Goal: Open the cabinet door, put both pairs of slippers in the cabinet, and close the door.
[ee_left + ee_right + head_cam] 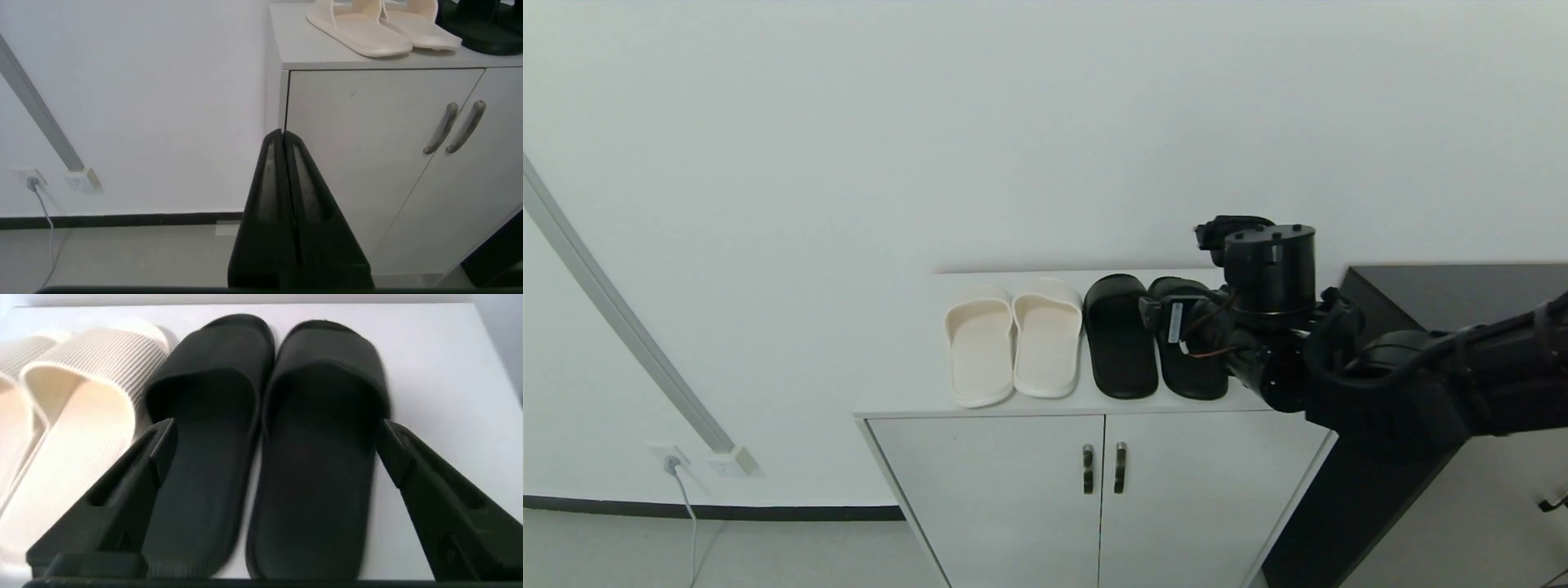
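1. Directly beneath the right gripper (275,434), framed by its widely spread fingers (122,490): the black slippers (204,457), lying side by side and touching on the cabinet top (907,404). No contact with either slipper to be made out.
2. Just to that gripper's left, hard against the black pair: the cream slippers (980,351), likewise on top of the cabinet.
3. Below the right gripper and nearer the robot: both cabinet doors (980,498) shut, with the two handles (1087,468) close together at the middle seam.
4. Low down by the cabinet's left corner: the left gripper (283,143), pressed together and holding nothing, with the handles ahead and off to its right, well apart from it.
5. Judged as the opening of the task: no door opened, no slipper inside. Reads as a grasp being lined up on the black pair.
6. Next move, if the grasp: lower until the fingers straddle the outer edges of both black slippers, then squeeze evenly so neither slides out.
7. Afterwards, or instead: spread the left gripper, bring it to a handle, clamp and pull along the hinge arc, since nothing can go in while the doors are shut.
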{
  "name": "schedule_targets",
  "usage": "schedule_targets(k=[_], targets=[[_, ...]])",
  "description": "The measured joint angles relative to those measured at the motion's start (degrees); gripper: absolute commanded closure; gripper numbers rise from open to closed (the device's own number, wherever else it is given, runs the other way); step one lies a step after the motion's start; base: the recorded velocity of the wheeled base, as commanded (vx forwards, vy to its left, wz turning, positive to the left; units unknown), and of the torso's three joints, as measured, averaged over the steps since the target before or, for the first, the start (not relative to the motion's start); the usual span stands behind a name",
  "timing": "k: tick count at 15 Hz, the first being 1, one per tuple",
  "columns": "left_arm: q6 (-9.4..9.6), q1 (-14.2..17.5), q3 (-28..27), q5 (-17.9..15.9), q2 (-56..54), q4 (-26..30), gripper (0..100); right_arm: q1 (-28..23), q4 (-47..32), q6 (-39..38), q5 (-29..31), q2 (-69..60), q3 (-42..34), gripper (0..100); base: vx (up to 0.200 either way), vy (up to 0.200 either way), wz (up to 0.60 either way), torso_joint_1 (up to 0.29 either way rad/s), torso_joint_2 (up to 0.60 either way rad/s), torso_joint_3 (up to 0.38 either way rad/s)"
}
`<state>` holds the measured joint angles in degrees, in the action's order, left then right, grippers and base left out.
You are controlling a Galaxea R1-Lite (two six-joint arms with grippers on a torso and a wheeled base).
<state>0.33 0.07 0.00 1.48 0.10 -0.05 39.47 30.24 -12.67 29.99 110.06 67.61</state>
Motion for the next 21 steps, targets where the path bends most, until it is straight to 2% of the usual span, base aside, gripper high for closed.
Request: schedule_targets(k=[8, 16, 21], targets=[[0.0, 0.0, 0.0, -0.1, 0.0, 0.0, 100, -2.2, -0.2, 1.5, 1.1, 14.6, 14.1, 0, 0.0, 0.0, 0.0, 0.0, 0.0, 0.0], [-0.06, 0.0, 0.0, -0.1, 0.0, 0.0, 100, -3.6, -0.1, 7.0, 0.9, 20.2, 22.9, 0, 0.0, 0.0, 0.0, 0.0, 0.0, 0.0], [-0.06, 0.0, 0.0, -0.1, 0.0, 0.0, 100, -4.8, -0.3, 7.2, 0.7, 22.9, 25.8, 0, 0.0, 0.0, 0.0, 0.0, 0.0, 0.0]])
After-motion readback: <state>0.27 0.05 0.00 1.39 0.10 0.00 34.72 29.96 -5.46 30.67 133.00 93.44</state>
